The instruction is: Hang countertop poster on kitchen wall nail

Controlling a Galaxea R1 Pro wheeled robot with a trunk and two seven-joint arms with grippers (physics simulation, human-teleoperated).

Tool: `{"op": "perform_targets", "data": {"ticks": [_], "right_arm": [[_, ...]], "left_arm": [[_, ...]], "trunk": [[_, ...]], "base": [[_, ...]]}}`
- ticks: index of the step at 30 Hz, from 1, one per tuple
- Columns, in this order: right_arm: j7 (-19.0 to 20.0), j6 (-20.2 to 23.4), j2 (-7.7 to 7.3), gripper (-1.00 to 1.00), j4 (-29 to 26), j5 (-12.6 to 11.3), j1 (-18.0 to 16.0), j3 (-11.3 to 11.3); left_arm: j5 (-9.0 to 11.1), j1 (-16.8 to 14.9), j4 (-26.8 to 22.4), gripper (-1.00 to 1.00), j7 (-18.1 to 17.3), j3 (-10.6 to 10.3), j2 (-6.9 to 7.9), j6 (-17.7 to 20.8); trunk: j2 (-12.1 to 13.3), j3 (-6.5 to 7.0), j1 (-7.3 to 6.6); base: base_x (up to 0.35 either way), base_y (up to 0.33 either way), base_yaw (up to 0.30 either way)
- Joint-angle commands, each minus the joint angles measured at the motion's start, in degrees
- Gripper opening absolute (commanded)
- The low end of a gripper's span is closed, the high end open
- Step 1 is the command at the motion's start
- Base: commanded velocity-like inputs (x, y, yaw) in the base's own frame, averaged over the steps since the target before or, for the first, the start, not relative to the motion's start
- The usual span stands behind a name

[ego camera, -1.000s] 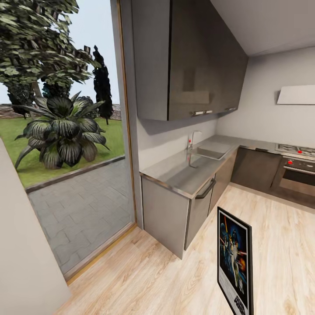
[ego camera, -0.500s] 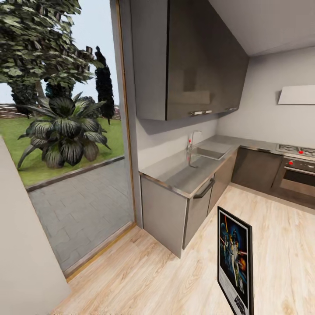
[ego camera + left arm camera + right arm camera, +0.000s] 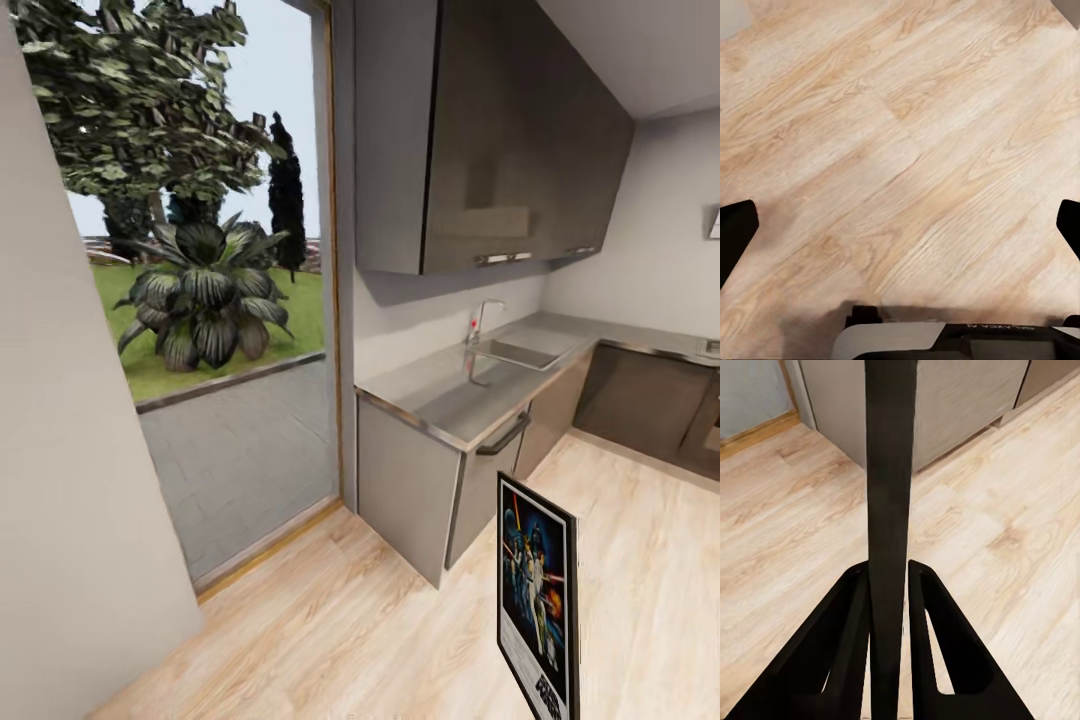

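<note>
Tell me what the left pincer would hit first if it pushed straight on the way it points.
Most likely the wooden floor: the left pincer, jaws wide open and empty, faces bare planks with nothing between. How far off the floor lies is unclear.

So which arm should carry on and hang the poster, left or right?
Right. The right gripper is already clamped on the poster, held upright by its edge. The left gripper is open over bare wooden floor. No nail is visible yet.

Light wood floor (image 3: 330, 620); dark wall cabinets (image 3: 500, 140); tall glass door (image 3: 215, 330) onto garden; white walls.
</note>
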Motion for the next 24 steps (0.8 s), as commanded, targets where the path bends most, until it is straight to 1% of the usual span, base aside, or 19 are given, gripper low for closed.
{"op": "perform_targets", "data": {"ticks": [1, 8, 24], "right_arm": [[0.61, 0.03, 0.0, -1.0, -0.04, -0.7, 0.06, -0.1], [0.61, 0.03, 0.01, -1.0, -0.06, -0.7, 0.06, -0.15], [0.6, -0.01, 0.0, -1.0, -0.08, -0.7, 0.06, -0.1]], "left_arm": [[-0.01, 0.02, -0.04, 1.0, -0.37, 0.18, -0.03, 0.01], [-0.01, 0.03, -0.04, 1.0, -0.37, 0.18, -0.05, -0.01], [-0.01, 0.01, -0.04, 1.0, -0.37, 0.16, -0.05, -0.07]], "trunk": [[-0.02, 0.01, -0.01], [-0.02, 0.01, -0.01], [-0.02, 0.01, -0.01]], "base": [[-0.3, -0.088, 0.288], [-0.322, -0.038, 0.289], [-0.332, -0.002, 0.289]]}}
